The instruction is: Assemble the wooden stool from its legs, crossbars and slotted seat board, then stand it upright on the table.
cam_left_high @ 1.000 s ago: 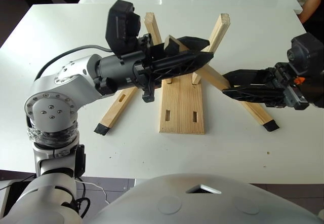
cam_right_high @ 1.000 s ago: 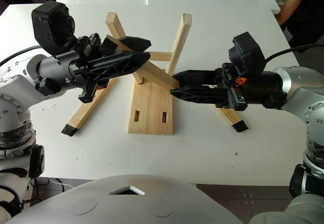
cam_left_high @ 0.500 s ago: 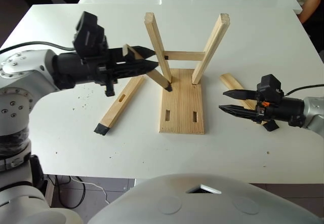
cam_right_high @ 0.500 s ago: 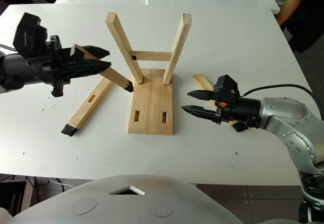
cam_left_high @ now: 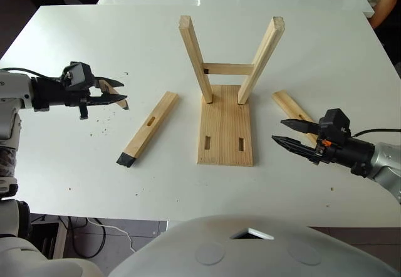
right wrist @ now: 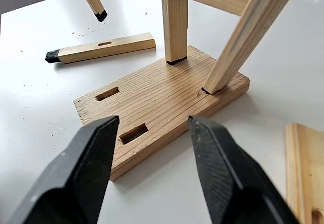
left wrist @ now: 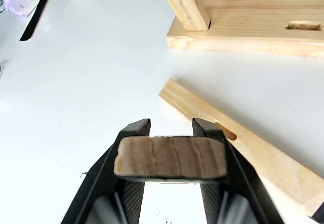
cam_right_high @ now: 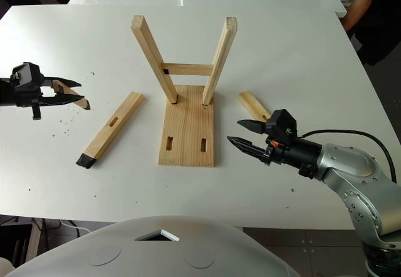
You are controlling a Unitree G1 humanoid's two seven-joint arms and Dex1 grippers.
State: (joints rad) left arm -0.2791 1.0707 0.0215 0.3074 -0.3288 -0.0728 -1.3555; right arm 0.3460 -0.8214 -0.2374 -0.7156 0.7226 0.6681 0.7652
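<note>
**Second crossbar held**

Head view: left gripper (cam_left_high: 114, 91) clamps a black-tipped crossbar (cam_left_high: 119, 100) well left of the seat board (cam_left_high: 225, 140); right gripper (cam_left_high: 278, 131) spread, empty.
Left wrist: crossbar end pinched.
Right wrist: two empty slots (right wrist: 133, 133), probably the loose legs' destination.

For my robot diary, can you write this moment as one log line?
left gripper: shut on wooden piece | right gripper: open near seat board | fitted: upright legs, crossbar | on table: loose legs

Arms: left arm (cam_left_high: 11, 89), right arm (cam_right_high: 348, 164); rounded silver-grey shells; black wrists
Grippers: left gripper (cam_left_high: 120, 91), right gripper (cam_left_high: 279, 130); black, long, tapered
Cable (cam_left_high: 383, 130): thin, black
Marking: orange tab (cam_right_high: 274, 143)
</note>
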